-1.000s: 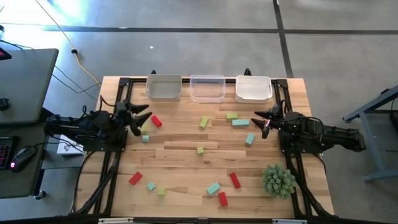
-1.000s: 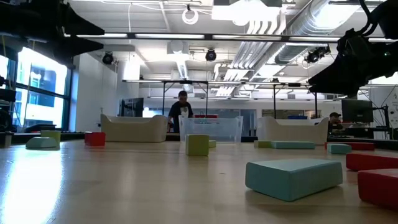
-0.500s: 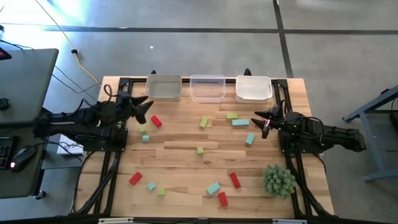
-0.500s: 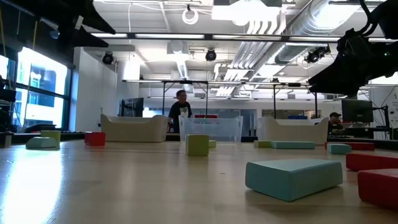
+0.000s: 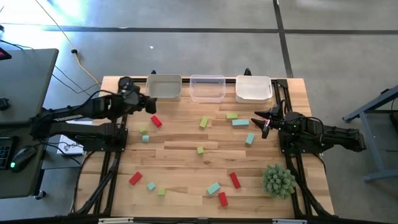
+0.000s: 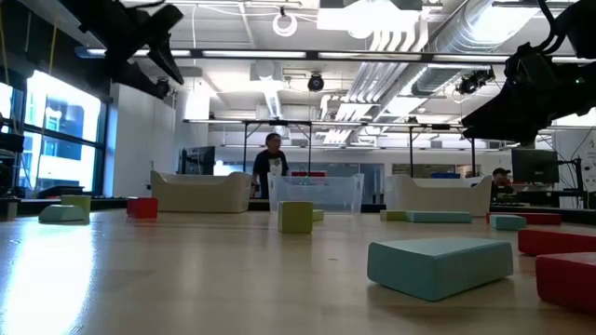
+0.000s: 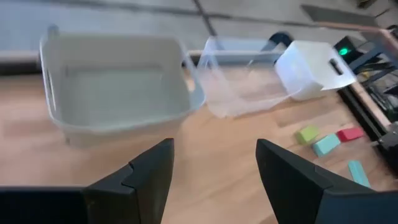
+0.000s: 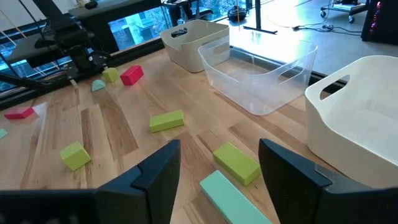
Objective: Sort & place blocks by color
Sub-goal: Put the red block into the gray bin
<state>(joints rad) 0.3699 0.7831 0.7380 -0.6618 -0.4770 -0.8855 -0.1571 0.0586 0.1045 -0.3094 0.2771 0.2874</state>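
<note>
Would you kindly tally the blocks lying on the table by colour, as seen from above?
Red blocks: 4
Yellow-green blocks: 5
Teal blocks: 5
Total: 14

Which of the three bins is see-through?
The middle bin: its clear walls show the table through them. The grey bin on the left arm's side and the white bin on the right arm's side are opaque.

You're looking at two matte black jointed arms, left arm (image 5: 81,112) and right arm (image 5: 323,135), each ending in a claw with angular dark fingers (image 7: 143,180).
</note>
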